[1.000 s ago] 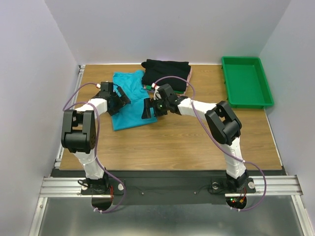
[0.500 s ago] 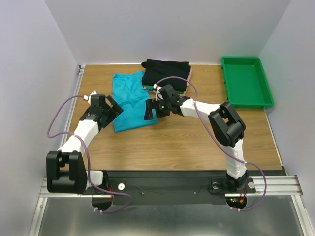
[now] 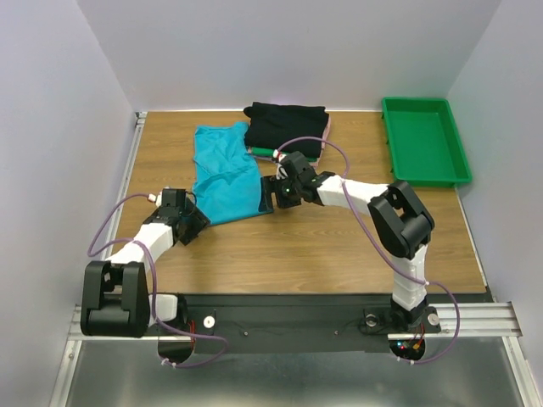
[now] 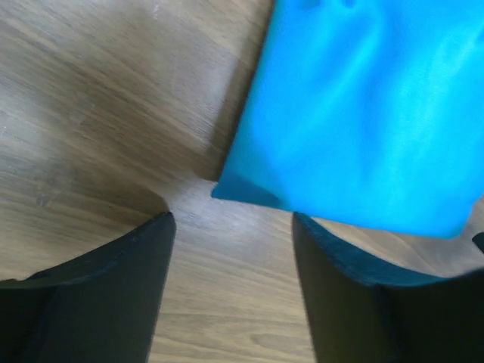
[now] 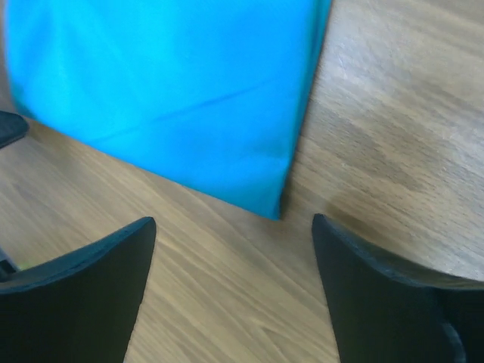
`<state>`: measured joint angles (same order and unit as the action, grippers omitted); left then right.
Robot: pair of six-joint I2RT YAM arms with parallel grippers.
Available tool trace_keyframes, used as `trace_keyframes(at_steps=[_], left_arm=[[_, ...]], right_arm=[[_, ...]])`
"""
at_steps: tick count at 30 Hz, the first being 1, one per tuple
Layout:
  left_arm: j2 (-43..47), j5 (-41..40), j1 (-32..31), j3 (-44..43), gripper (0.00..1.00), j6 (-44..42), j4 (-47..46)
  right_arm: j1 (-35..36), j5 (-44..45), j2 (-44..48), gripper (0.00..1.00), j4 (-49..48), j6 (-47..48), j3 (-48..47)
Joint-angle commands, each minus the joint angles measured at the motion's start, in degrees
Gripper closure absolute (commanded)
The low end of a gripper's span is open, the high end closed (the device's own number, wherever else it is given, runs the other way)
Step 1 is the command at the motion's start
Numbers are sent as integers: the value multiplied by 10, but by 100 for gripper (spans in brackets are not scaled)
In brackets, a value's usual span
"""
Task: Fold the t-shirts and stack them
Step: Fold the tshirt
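The teal t-shirt (image 3: 227,174) lies folded lengthwise on the wooden table, left of centre. A stack of folded t-shirts sits behind it, a black one (image 3: 287,125) on top with green and pink edges showing under it. My left gripper (image 3: 194,225) is open and empty, just off the teal shirt's near left corner (image 4: 227,185). My right gripper (image 3: 270,197) is open and empty, at the shirt's near right corner (image 5: 274,206). Neither gripper touches the cloth.
A rigid green plastic tray (image 3: 424,140) stands at the back right of the table (image 3: 339,246). White walls close in the back and both sides.
My left arm has pulled back toward the near left, off the teal shirt. My right gripper has shifted slightly right. The shirt's near edge lies much as before.
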<state>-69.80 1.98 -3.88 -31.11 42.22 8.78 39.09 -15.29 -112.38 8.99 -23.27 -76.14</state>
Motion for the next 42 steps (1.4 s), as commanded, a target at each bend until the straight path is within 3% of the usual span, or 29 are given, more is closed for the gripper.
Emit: trace_keyframes(at_steps=[1, 2, 4, 5, 7, 8, 9, 13, 15, 21, 24, 29, 33, 38, 42], left_arm=[[-38, -15, 3, -5, 38, -5, -23], [-45, -3, 3, -5, 49, -6, -28], [-59, 7, 3, -5, 55, -7, -39], [-61, 9, 3, -4, 68, -9, -44], [-64, 18, 4, 2, 73, -13, -56], [-65, 13, 4, 3, 96, -13, -60], [-69, 15, 4, 0, 100, -13, -58], [-53, 62, 4, 8, 100, -26, -67], [-1, 79, 1, 31, 100, -14, -67], [201, 103, -31, 111, 100, 43, -13], [259, 127, -82, 139, 100, 71, 33], [362, 152, -240, 174, 100, 167, 53], [421, 136, -353, 164, 100, 235, 55], [372, 104, -488, 107, 100, 269, 40], [311, 67, -524, 34, 100, 248, 45]], right_arm=[[5, -4, -43, 20, -3, -4, -32], [5, -11, -50, 25, -4, -5, -37], [5, -25, -64, 42, -4, -13, -45], [5, -27, -67, 48, -3, -14, -46], [7, -32, -71, 60, -4, -13, -45], [8, -36, -72, 64, -4, -14, -43], [10, -38, -71, 72, -3, -14, -40], [14, -31, -50, 88, -4, -22, -20], [15, -3, -11, 94, -3, -28, 11], [15, 48, 149, 96, -3, -65, 137], [15, 42, 231, 96, -1, -82, 225], [17, 36, 370, 95, 18, -138, 369], [20, 32, 512, 96, 100, -162, 410], [21, 24, 598, 97, 184, -179, 391], [21, 40, 597, 97, 207, -168, 355]])
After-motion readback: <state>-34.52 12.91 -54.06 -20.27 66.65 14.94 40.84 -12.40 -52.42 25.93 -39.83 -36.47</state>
